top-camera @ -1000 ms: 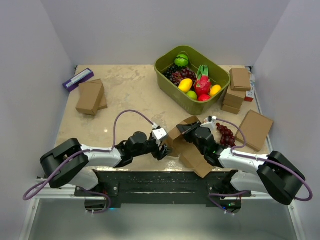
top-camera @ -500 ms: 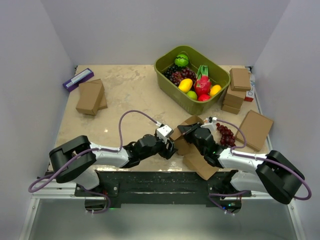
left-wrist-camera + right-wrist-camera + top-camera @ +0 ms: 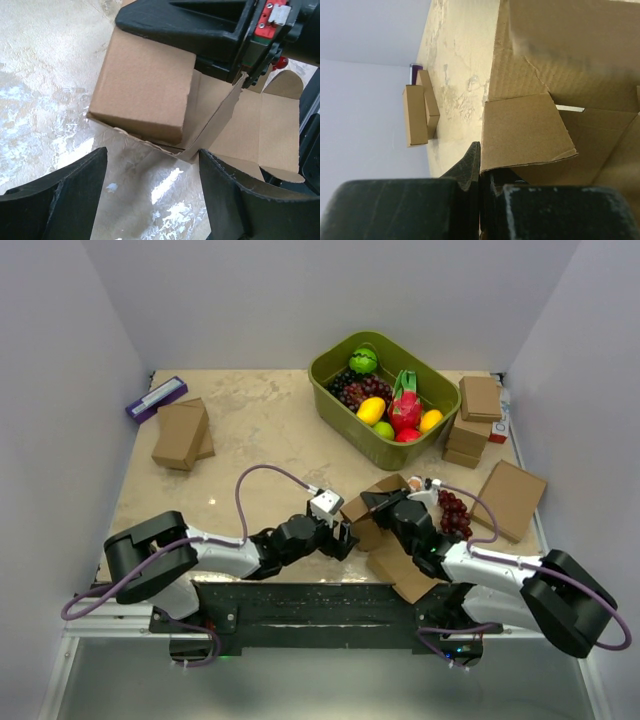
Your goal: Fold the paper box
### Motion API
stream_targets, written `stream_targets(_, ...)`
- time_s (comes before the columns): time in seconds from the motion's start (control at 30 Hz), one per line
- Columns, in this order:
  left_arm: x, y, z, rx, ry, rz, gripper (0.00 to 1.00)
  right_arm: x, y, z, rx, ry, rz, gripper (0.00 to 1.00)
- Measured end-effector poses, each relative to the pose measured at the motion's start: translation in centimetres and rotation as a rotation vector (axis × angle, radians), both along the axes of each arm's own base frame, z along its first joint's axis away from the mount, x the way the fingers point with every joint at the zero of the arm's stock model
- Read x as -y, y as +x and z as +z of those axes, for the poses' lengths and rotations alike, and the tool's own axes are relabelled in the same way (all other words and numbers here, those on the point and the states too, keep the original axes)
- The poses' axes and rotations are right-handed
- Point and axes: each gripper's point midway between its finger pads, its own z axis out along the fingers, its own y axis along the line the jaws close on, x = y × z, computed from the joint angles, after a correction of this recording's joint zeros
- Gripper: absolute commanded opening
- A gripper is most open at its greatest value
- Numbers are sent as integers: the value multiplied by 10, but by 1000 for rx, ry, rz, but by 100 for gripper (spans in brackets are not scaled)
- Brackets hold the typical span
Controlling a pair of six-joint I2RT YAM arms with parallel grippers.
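Slid toward 3 o'clock along the near edge over the last second, left gripper (image 3: 346, 537), and spread wider on the way. Now released, holding nothing, jaws straddling bare surface (image 3: 45, 75) just short of the paper box (image 3: 145, 90). Opposite, at 12 o'clock in the left wrist view, right gripper (image 3: 480, 172), clenched on a thin upright wall of that box and carried slightly toward 12 o'clock with it.

Paper box half-formed, at 5 o'clock of the surface in the top view, close to the near edge. One panel already doubled over into a shallow block. At 3 o'clock of that block in the left wrist view, an open tray part ending in a rounded tab. Between the two, a wall standing slanted.

Step in hand, by the look of it: bringing the slanted wall square and tucking it against the folded block. To do it well:

- Keep the right pinch firm and still, as an anchor.
- Bring the left in low, at surface level, from 9 o'clock.
- Meet the board at the crease rather than mid-panel, so as to bend on the die-cut line and not buckle it.
- Push slowly, watching for the ragged lower edge lifting or the whole piece skating toward 3 o'clock.
- Avoid clamping both layers at once.
- Mind the loose grapes (image 3: 455, 510) just at 2 o'clock of the box, and the green tub of fruit (image 3: 375, 445) farther off at 12 o'clock.
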Motion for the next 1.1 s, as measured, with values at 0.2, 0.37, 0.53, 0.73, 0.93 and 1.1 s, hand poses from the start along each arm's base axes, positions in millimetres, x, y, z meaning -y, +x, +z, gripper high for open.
stream_targets(0.2, 2, -6, -2, 18, 8, -5, 74, 10, -7, -1, 38, 44, -16, 0)
stream_targets(0.37, -3, -3, -2, 47, 39, 14, 74, 8, -5, 7, 68, 68, -18, 0)
stream_targets(0.53, -12, 1, 6, 89, 76, 26, 74, -1, -4, 9, 80, 91, -5, 0)
stream_targets(0.73, -28, 9, 24, 150, 93, 58, 73, -23, 0, 3, 76, 108, 27, 0)
stream_targets(0.93, -44, 11, 20, 163, 130, 71, 73, -42, 3, 11, 120, 148, 57, 0)
stream_targets(1.1, -52, 14, 17, 177, 163, 86, 73, -48, 7, 24, 191, 206, 66, 0)
